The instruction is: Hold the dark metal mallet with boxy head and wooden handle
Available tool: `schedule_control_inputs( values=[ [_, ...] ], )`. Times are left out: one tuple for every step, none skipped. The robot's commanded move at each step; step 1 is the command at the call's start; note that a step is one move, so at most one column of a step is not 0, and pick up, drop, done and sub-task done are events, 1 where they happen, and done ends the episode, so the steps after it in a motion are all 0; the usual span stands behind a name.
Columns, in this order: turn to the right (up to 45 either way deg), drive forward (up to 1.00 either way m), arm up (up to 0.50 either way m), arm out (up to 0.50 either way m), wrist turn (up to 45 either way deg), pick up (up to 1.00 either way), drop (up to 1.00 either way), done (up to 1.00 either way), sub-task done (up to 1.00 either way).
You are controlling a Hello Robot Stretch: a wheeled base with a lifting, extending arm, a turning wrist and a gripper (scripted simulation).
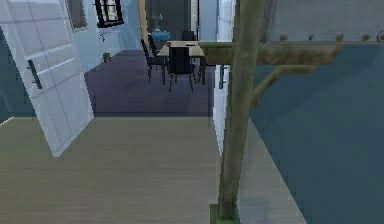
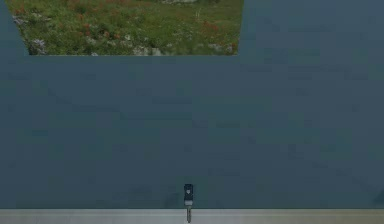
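Gripper: its state cannot be told from these views.

Forward view, left to right. A white panelled door [image 1: 45, 70] stands swung open at the left, with a dark bar handle [image 1: 34, 74] on its face. Pale plank flooring [image 1: 120, 170] covers the foreground. Beyond the doorway the floor changes to a dark purple surface [image 1: 130, 90]. A dark-framed window [image 1: 108, 10] sits high on the far wall. Right of it, at the back of that room, stands a wooden dining table [image 1: 183, 48] with black chairs [image 1: 181, 62] drawn up around it. Nearer the camera, right of centre, an upright wooden post [image 1: 240, 110] runs from the top edge down to a dark green base [image 1: 222, 213]. A horizontal beam [image 1: 310, 52] leaves the post toward the right, braced from below by a slanted strut. A blue-grey wall [image 1: 330, 140] fills the area under the beam.

Arm side view, left to right. A flat blue-grey wall surface [image 2: 280, 120] spans the frame. A picture [image 2: 130, 25] of green, grassy ground hangs at the upper left. A pale floor strip [image 2: 100, 217] runs along the bottom edge. The mallet [image 2: 188, 197] appears just left of centre, low against the wall where it meets that strip. It is small and upright, its dark boxy head uppermost and its thin paler handle pointing down. Whether it touches the wall cannot be told
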Motion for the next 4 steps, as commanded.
schedule_control_inputs(
  values=[
    [0.0,0.00,0.00,0.38,0.0,0.00,0.00,0.00,0.00],
    [0.0,0.00,0.00,0.00,45.0,0.00,0.00,0.00,0.00],
    [0.0,0.00,0.00,0.00,45.0,0.00,0.00,0.00,0.00],
    [0.0,0.00,0.00,0.00,45.0,0.00,0.00,0.00,0.00]
  ],
)
